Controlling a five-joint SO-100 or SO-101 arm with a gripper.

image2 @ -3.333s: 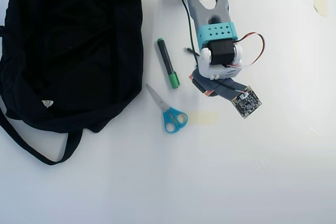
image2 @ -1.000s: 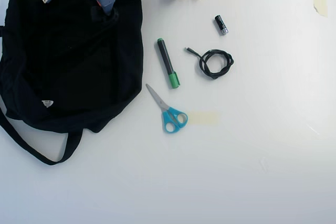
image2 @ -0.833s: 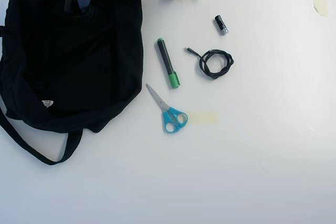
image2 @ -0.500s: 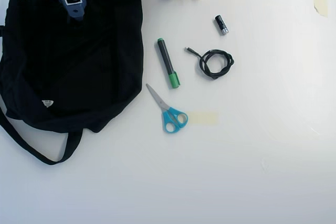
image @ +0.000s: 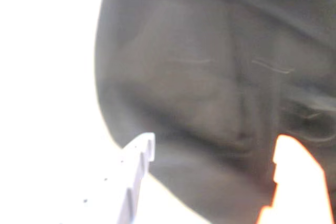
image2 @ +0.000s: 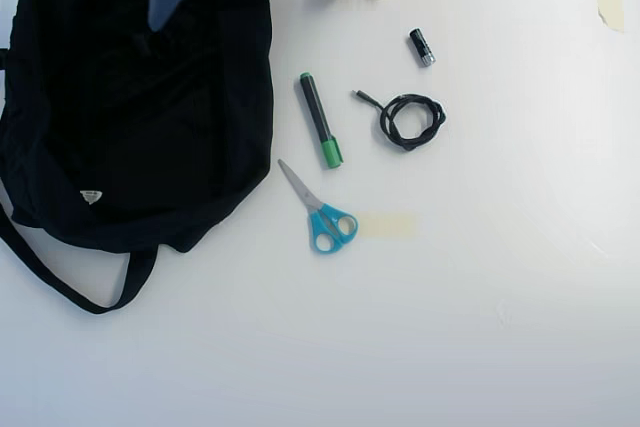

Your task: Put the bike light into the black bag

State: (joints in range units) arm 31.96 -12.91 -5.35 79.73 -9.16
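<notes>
While the two-finger gripper (image: 212,156) hovered over the large floppy black fabric bag (image2: 120,127), its blue-grey and orange fingers stood apart, gripping nothing; the small black bike light showed in neither view.

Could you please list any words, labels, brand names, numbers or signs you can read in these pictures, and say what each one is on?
No text can be read in either view.
The black bag has a small white label in the overhead view: any print on it is too small to read.
Green marker: no legible print.
Short black-and-silver cylinder: no legible marking.
The wrist view is blurred and shows no lettering.
</notes>
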